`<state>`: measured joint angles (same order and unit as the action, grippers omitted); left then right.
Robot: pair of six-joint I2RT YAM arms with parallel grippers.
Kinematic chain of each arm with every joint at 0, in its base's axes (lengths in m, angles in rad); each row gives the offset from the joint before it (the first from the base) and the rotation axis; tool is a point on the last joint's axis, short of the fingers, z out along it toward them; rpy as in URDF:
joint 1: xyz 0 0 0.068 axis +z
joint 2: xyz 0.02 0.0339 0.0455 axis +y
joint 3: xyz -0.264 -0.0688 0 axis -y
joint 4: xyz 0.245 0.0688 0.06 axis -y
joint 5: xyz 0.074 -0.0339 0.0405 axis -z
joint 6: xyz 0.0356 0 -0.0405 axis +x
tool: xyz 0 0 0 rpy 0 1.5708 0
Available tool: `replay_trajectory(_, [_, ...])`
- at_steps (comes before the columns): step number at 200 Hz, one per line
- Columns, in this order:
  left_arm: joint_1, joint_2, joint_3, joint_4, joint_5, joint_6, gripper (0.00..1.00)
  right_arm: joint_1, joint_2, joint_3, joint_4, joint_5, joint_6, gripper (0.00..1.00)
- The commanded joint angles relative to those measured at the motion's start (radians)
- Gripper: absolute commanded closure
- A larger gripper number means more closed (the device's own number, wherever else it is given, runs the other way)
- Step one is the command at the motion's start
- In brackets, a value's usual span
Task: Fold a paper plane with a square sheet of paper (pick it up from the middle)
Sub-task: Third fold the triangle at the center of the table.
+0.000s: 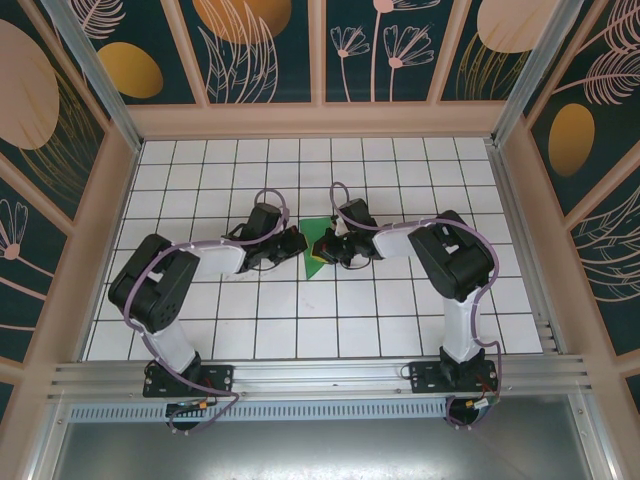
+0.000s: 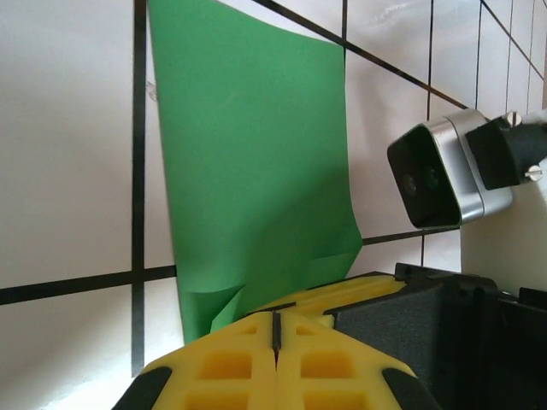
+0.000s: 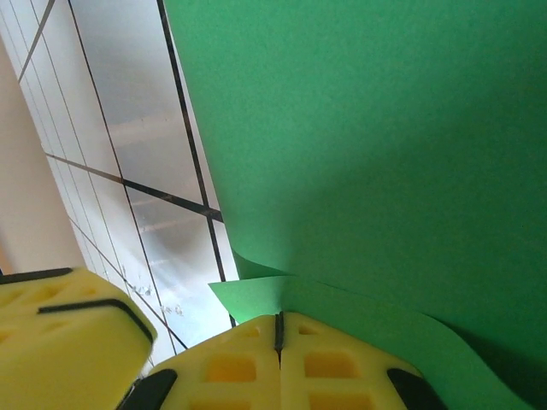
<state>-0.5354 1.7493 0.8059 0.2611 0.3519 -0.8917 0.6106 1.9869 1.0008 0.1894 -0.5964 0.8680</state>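
Note:
The green square sheet of paper [image 1: 314,264] lies between the two grippers at the table's centre, bent up along its middle. My left gripper [image 1: 302,243] and right gripper [image 1: 320,247] meet tip to tip over it. In the left wrist view the yellow jaws of the left gripper [image 2: 276,316] are shut, and the sheet [image 2: 256,162] runs from their tips out over the tiles. In the right wrist view the right gripper [image 3: 278,318] is shut on the sheet's curled edge, where two layers of the sheet [image 3: 385,145] overlap. The paper plane has no shape here.
White gridded tiles [image 1: 300,320] cover the table, walled by a raised wooden frame [image 1: 120,200] on three sides. The right arm's wrist camera [image 2: 436,175] sits close beside the left jaws. One of the left gripper's yellow fingers [image 3: 68,333] shows at lower left in the right wrist view.

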Motion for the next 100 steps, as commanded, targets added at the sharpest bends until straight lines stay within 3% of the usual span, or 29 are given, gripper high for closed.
replay_trajectory(1, [-0.003, 0.032, -0.003, 0.024, 0.013, 0.020, 1.00, 0.006, 0.047, -0.015, -0.150, 0.112, -0.025, 1.00])
replay_trajectory(100, [-0.016, 0.109, 0.051, -0.073, -0.045, 0.053, 1.00, 0.010, 0.047, -0.011, -0.152, 0.112, -0.029, 1.00])
